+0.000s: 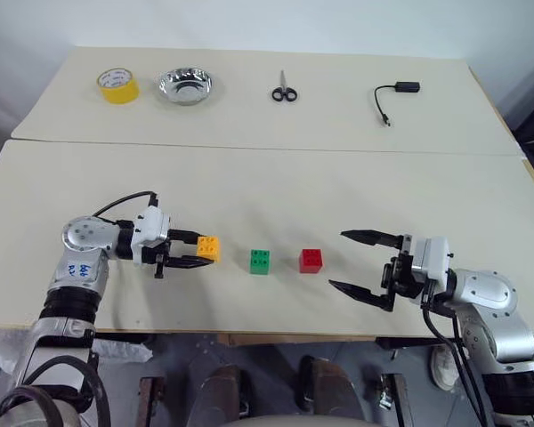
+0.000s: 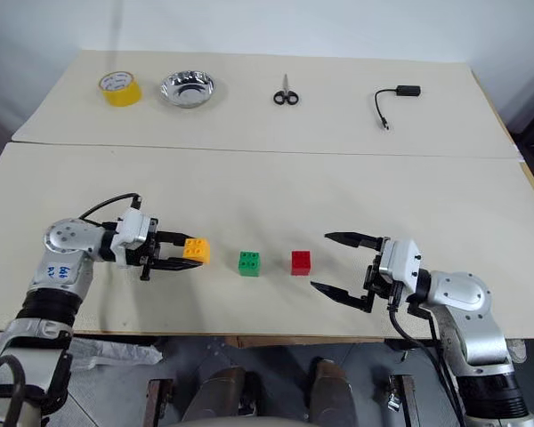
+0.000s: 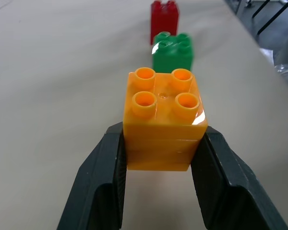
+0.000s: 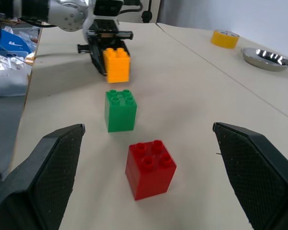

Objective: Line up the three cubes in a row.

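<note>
Three small cubes are in view: orange cube (image 1: 208, 248) just above the table, green cube (image 1: 260, 261) and red cube (image 1: 311, 260) on it. The left gripper (image 1: 180, 253) squeezes the orange one's flat sides; the right gripper (image 1: 360, 263) waits wide open. They look light, hard and a bit slippery.

Glossy plastic orange-yellow cube (image 3: 163, 120) is catching glare between matt black tool pads (image 3: 105, 187); surface (image 1: 267, 196) is looking matt, bowl (image 1: 185, 85) shining like polished metal.

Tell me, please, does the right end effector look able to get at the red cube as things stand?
Probably yes: the right end effector is open and aimed at the red cube, with only bare table between them.
</note>
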Robot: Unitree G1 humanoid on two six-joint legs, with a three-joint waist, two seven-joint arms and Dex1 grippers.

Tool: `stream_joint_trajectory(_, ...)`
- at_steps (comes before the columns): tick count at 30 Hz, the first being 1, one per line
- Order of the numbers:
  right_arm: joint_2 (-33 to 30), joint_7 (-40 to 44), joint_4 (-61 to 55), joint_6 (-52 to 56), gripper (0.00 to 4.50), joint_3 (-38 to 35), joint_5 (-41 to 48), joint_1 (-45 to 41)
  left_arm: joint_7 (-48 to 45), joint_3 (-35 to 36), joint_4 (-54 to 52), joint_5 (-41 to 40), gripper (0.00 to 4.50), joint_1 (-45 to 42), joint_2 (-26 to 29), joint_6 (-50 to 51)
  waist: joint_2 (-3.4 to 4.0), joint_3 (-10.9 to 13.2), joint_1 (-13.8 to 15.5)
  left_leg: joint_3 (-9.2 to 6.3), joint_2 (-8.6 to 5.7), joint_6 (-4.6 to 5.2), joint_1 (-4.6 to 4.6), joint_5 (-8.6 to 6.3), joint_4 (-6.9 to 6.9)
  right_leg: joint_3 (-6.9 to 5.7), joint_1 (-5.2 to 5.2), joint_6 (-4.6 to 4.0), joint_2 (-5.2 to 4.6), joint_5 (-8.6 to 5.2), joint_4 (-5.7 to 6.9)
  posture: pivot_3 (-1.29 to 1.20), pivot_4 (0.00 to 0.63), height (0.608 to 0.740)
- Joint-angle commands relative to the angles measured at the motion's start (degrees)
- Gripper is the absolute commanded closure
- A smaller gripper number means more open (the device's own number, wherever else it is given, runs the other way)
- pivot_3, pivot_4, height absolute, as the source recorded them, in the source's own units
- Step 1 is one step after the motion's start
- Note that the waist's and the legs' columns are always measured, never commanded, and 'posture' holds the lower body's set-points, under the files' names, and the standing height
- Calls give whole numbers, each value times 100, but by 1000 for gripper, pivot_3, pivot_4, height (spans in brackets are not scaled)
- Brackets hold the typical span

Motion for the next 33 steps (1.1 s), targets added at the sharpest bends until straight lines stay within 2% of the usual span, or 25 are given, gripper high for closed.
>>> stream_joint_trajectory(1,-107,-23,-257,6,0,-175,104,69,-641,-148,469,66,3010,-188,99,-362,0,0,-4,1,0,0,1,0,0,1,0,0,0,0,0,0,150,740)
stream_joint_trajectory(9,-120,-32,-253,-14,0,-216,93,120,-643,-837,283,-403,3010,-146,320,-208,-1,1,17,-3,17,3,0,1,3,2,1,0,-7,0,4,0,150,740)
stream_joint_trajectory(19,-97,46,-151,-20,0,-107,61,52,-643,-840,247,-327,3010,-32,255,-202,-1,1,9,-3,17,4,0,1,4,1,1,1,-7,0,5,0,150,740)
stream_joint_trajectory(23,-114,169,-20,-10,0,-72,51,9,-606,-746,118,-349,1745,7,297,45,-1,1,9,-3,17,4,0,1,4,2,1,1,-7,0,5,0,150,740)
stream_joint_trajectory(28,-226,434,109,164,0,-123,220,-121,-334,-257,-958,-816,254,552,582,623,-1,1,-4,-5,22,4,0,1,3,1,0,0,-6,0,4,0,150,740)
stream_joint_trajectory(33,-523,718,-148,638,0,-350,771,-361,213,759,-2358,-1468,254,1541,1087,1542,-1,2,-26,-9,28,4,1,1,3,5,-1,0,-7,0,6,0,150,740)
